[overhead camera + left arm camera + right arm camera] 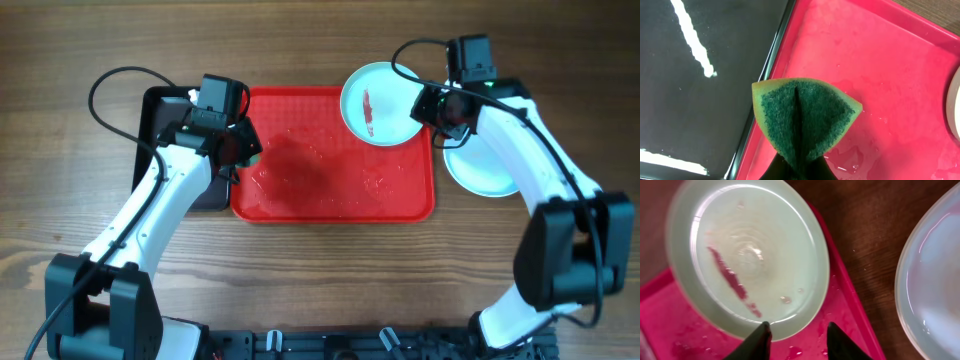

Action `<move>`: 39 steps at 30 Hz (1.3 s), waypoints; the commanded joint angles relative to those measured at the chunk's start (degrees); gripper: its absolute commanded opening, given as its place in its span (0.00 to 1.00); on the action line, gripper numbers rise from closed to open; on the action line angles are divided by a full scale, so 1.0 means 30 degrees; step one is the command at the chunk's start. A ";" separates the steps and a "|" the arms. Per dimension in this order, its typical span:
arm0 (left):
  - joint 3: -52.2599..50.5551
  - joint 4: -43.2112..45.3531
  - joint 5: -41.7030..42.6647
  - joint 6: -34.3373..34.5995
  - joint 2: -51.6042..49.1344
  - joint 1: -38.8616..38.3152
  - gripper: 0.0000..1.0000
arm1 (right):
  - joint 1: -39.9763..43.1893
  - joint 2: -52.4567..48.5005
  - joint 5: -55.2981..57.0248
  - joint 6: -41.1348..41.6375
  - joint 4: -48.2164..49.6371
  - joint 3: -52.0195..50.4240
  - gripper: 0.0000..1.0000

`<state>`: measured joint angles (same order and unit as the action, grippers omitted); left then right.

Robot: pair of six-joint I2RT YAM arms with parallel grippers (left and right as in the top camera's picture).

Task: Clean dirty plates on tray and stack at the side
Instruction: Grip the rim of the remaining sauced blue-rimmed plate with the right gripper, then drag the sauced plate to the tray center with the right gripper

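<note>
Left wrist view: left gripper (799,167) clamped a folded green sponge (805,117) above the wet tray (880,65). The right gripper (799,327) stood with jaws apart at the smeared plate (750,255) rim.

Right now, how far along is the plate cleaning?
Done: a clean-looking plate lies on the table beside the red tray; whether others lie under it is unclear. In hand: the left gripper holds a sponge over the wet tray; the right gripper stands open at the rim of the smeared plate. Left: wiping off its red smear and stacking it.
</note>
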<state>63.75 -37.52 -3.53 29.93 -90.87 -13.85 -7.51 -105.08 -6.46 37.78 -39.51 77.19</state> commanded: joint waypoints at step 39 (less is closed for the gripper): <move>0.0000 0.0015 0.0015 0.0197 -0.0146 0.0066 0.04 | -0.2841 -0.3293 -0.2317 -1.0499 0.0510 0.1610 0.54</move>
<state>63.75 -37.52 -3.53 29.93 -90.87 -13.85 -16.40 -114.17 -14.57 15.77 -41.19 79.53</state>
